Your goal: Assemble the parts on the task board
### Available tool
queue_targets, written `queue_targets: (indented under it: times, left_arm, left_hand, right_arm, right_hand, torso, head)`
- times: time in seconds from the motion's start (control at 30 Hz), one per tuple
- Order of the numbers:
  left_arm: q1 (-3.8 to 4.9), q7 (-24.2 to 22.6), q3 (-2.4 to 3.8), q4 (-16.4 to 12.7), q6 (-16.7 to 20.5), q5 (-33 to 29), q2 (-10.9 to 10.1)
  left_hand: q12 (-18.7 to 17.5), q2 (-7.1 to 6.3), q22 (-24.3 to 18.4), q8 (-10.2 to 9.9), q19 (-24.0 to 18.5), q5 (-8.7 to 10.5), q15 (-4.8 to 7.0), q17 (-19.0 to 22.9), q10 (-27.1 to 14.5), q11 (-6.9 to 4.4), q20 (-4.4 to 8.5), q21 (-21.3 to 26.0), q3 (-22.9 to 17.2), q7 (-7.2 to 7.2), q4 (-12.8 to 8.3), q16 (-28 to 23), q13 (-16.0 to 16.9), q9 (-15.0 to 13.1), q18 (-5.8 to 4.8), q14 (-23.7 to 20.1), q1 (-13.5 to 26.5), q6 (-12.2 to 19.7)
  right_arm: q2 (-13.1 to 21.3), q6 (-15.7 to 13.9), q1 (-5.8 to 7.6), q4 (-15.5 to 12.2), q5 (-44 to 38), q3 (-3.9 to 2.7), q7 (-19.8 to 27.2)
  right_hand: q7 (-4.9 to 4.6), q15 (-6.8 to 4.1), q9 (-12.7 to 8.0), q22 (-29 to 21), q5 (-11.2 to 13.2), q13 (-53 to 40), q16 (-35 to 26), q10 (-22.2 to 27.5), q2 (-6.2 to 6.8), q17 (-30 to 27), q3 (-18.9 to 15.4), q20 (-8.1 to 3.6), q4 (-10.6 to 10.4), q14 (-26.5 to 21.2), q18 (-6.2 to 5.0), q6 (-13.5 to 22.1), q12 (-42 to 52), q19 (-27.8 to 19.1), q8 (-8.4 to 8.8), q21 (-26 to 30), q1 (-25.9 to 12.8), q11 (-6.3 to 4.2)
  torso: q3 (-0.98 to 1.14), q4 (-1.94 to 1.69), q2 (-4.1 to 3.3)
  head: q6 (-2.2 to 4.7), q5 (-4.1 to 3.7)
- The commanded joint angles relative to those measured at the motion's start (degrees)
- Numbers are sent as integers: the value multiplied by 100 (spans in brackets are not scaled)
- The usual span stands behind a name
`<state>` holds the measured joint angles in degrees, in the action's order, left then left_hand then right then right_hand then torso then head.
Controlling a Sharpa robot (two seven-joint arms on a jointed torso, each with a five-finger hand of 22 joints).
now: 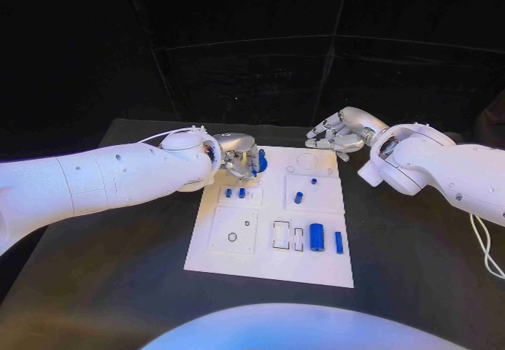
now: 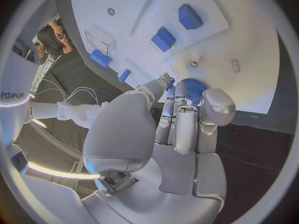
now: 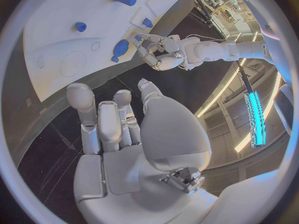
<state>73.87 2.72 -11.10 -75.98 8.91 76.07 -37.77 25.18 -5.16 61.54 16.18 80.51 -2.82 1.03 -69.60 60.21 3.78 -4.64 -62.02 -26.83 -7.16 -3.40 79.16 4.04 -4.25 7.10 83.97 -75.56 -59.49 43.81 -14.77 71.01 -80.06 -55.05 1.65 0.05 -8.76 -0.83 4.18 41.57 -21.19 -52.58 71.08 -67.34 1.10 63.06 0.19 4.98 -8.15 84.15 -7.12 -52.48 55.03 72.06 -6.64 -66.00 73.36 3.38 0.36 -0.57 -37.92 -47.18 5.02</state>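
The white task board (image 1: 263,259) lies in the middle of the black table. My left hand (image 1: 240,157) hovers over its far left corner and pinches a small blue piece at its fingertips, beside a blue gear wheel (image 1: 261,162) on the board; the toothed wheel (image 2: 194,89) shows between the fingers (image 2: 181,109). Two short blue pegs (image 1: 235,193) stand just nearer than that hand. Another peg (image 1: 299,197) stands in the right-hand panel. A blue cylinder (image 1: 317,238) and a slim blue bar (image 1: 338,242) lie near the front right. My right hand (image 1: 337,131) hangs past the board's far right corner, fingers loosely spread, holding nothing.
Two empty rectangular slots (image 1: 281,235) sit left of the blue cylinder, and a small ring hole (image 1: 231,237) marks the front left panel. Bare black table (image 1: 116,292) surrounds the board. A cable (image 1: 486,248) trails along my right arm.
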Motion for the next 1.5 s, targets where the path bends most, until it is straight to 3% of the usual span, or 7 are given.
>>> queue_targets:
  times: [0.03,0.37,0.57,0.77,1.5]
  left_arm:
    - [23,64,27,-138,52,-78,-138]
    - [46,200,45,-271,-205,-81,-412]
    - [23,228,34,-201,-247,-81,-399]
    - [-9,251,30,-117,-271,-81,-353]
    - [-48,410,26,22,-586,-79,-234]
  left_hand:
    - [-32,-46,10,-45,45,10,7,13,51,-16,9,-41,-34,-26,-2,17,-11,6,-72,102,21,-26]
    - [-63,-72,37,-64,53,10,8,30,78,-18,8,-64,-37,-20,3,9,-14,8,-76,102,48,-44]
    - [-74,-83,33,-71,51,10,9,41,87,-21,8,-58,-39,-16,3,3,-14,9,-75,101,54,-51]
    - [-74,-83,33,-71,51,10,9,41,87,-21,8,-58,-39,-16,3,3,-14,9,-75,101,54,-51]
    - [-102,-102,19,-91,45,10,12,83,95,-23,9,-42,-48,-11,-4,-20,-17,12,-70,91,56,-54]
  right_arm:
    - [3,19,8,-1,-8,-2,15]
    - [4,17,7,6,-8,-1,6]
    - [2,14,6,7,-8,-1,6]
    - [0,16,5,13,-8,-1,7]
    - [-8,18,4,17,-8,0,13]
  right_hand:
    - [15,-39,0,5,-20,-6,-15,20,-35,6,9,-26,-27,56,-110,31,27,26,-35,37,39,5]
    - [15,-39,0,5,-20,-6,-15,20,-35,6,9,-26,-27,56,-110,31,27,26,-35,37,39,5]
    - [15,-39,0,5,-20,-6,-15,20,-35,6,9,-26,-27,56,-110,31,27,26,-35,37,39,5]
    - [15,-39,1,-4,-28,9,-23,26,-39,-2,6,-27,-40,55,-111,28,19,26,-38,43,29,4]
    - [15,-39,1,-4,-28,9,-23,26,-39,-2,6,-27,-40,55,-111,28,19,26,-38,43,29,4]
  torso:
    - [11,3,-5]
    - [10,-1,-5]
    - [10,18,-13]
    - [10,5,-7]
    - [13,10,-5]
  head:
    - [9,21]
    - [4,34]
    - [-10,50]
    - [-29,44]
    - [-59,57]
